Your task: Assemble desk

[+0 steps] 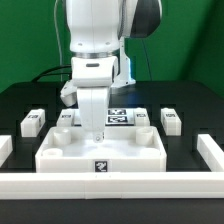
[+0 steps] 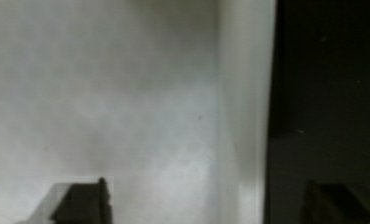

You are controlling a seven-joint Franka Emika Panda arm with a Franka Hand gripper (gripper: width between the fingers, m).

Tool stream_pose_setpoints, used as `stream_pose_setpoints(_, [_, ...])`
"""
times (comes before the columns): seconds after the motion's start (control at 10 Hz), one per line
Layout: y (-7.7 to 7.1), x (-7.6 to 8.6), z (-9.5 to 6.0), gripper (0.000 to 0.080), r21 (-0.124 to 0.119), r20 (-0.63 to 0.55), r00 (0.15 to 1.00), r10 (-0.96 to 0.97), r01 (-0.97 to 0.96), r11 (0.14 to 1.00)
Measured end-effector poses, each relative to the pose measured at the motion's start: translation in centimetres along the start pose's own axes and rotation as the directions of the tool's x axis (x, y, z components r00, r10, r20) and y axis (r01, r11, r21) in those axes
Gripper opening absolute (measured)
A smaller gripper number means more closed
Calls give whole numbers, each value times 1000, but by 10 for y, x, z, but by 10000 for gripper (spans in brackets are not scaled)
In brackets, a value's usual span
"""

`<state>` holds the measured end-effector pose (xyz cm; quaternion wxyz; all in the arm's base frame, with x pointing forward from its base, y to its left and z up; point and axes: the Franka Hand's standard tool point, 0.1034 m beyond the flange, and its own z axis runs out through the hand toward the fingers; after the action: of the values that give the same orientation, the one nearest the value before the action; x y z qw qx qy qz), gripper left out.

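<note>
The jaws stand spread astride the rim of the desk panel (image 1: 130, 150); blur hides whether either tip touches it.

Marker board (image 1: 124, 117) half behind the arm (image 1: 95, 50); wrist view's panel (image 2: 111, 100) blurred, fingertips (image 2: 84, 205) cut by the edge.

One desk panel (image 1: 130, 160), four short legs (image 1: 32, 122), and one marker board (image 1: 118, 115).

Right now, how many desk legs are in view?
4, in a row behind the panel. By the exterior view: far-left leg, inner-left leg, inner-right leg, far-right leg. The arm may hide others.
</note>
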<state>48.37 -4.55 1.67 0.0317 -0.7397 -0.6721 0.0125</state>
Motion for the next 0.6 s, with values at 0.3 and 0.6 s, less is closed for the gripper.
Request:
stream_pose_setpoints(0.3, [-1,0,1,239,3,0,1000,0,0,1000])
stream_pose_setpoints(0.6, [0,0,1,57,1,0,1000,0,0,1000])
